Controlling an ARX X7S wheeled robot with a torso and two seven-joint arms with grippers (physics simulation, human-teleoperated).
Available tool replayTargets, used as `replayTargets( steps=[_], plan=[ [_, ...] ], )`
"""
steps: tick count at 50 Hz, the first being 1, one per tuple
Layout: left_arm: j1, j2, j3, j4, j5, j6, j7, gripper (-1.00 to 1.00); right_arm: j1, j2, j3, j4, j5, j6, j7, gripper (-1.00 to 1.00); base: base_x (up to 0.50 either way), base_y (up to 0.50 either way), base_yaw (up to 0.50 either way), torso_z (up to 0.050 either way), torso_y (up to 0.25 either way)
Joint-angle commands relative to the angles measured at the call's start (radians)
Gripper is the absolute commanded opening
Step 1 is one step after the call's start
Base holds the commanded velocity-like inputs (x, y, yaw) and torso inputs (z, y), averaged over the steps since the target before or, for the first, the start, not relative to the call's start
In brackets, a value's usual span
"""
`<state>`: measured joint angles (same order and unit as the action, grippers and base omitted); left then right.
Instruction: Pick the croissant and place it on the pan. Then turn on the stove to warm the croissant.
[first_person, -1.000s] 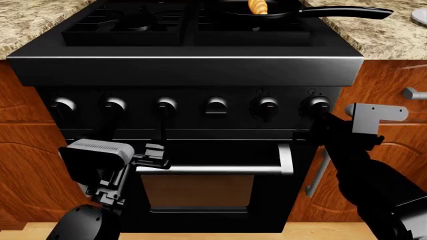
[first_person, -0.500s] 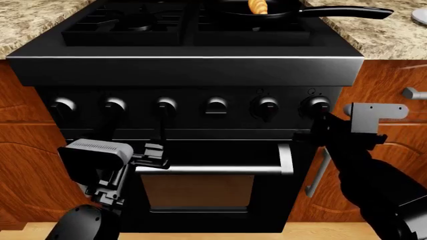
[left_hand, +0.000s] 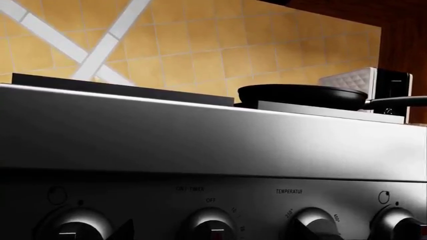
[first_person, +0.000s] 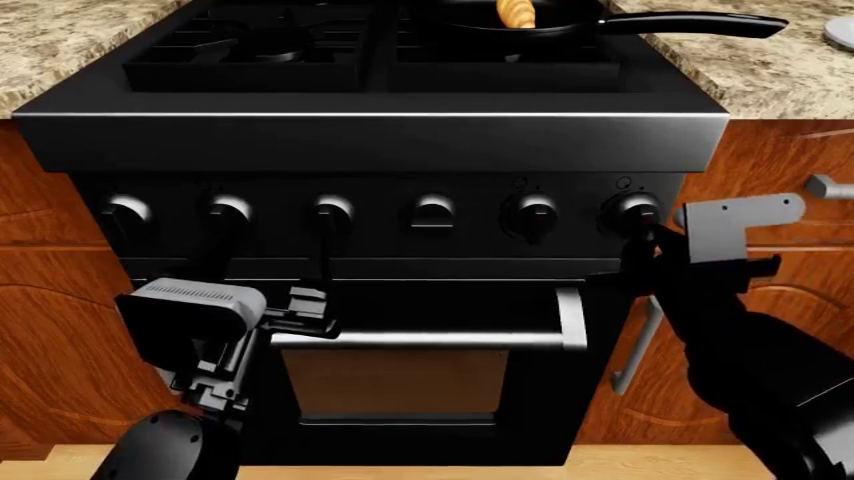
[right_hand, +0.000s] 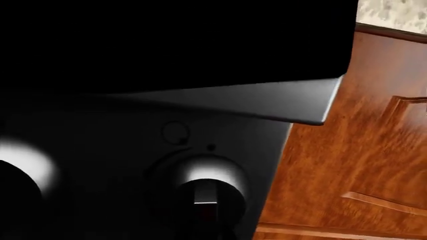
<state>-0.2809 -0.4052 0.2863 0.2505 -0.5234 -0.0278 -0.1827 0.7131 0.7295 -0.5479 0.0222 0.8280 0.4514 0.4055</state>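
The croissant (first_person: 515, 12) lies in the black pan (first_person: 534, 20) on the stove's back right burner; the pan's handle points right. The pan also shows in the left wrist view (left_hand: 303, 95). The stove (first_person: 374, 140) has six knobs along its front. My right gripper (first_person: 641, 232) is at the rightmost knob (first_person: 638, 210) and closed around it; the right wrist view shows that knob (right_hand: 207, 182) close up, with the fingers lost in the dark. My left gripper (first_person: 318, 300) is open and empty, just below the third knob (first_person: 331, 212), near the oven handle (first_person: 427, 338).
A black-and-white toaster (left_hand: 377, 85) stands behind the pan. Granite counters (first_person: 54, 40) flank the stove. Wooden cabinet doors (first_person: 787, 160) stand on both sides, with a steel handle (first_person: 827, 187) at the right. A pale plate edge (first_person: 838, 32) shows at the top right.
My right wrist has rolled at the rightmost knob; its grey bracket now tilts up to the right. The left arm, croissant and pan have not moved.
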Motion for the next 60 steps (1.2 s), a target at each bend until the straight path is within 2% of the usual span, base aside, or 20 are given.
replayTargets(
  steps=[1,37,50,51,60],
  plan=[
    [0.001,-0.003,0.001,0.005,-0.003,0.000,-0.002,1.00,0.036,0.014,-0.043,-0.041,-0.029,0.055,-0.007,-1.00,0.00,0.00,0.00,0.000,0.000],
    [-0.002,-0.007,0.006,-0.001,-0.006,0.004,-0.006,1.00,0.117,0.028,-0.160,-0.090,-0.113,0.164,-0.055,-1.00,0.00,0.00,0.00,0.000,0.001],
    [-0.001,-0.008,0.007,0.001,-0.006,0.006,-0.008,1.00,0.125,0.028,-0.164,-0.098,-0.114,0.181,-0.048,-1.00,0.00,0.00,0.00,0.000,0.002],
    [-0.001,-0.008,0.007,0.001,-0.006,0.006,-0.009,1.00,0.124,0.027,-0.161,-0.097,-0.112,0.179,-0.046,1.00,0.00,0.00,0.00,0.000,0.000],
    [-0.002,-0.009,0.009,-0.001,-0.006,0.008,-0.010,1.00,0.120,0.026,-0.152,-0.097,-0.108,0.172,-0.038,1.00,0.00,0.00,0.00,0.000,0.000]
  ],
)
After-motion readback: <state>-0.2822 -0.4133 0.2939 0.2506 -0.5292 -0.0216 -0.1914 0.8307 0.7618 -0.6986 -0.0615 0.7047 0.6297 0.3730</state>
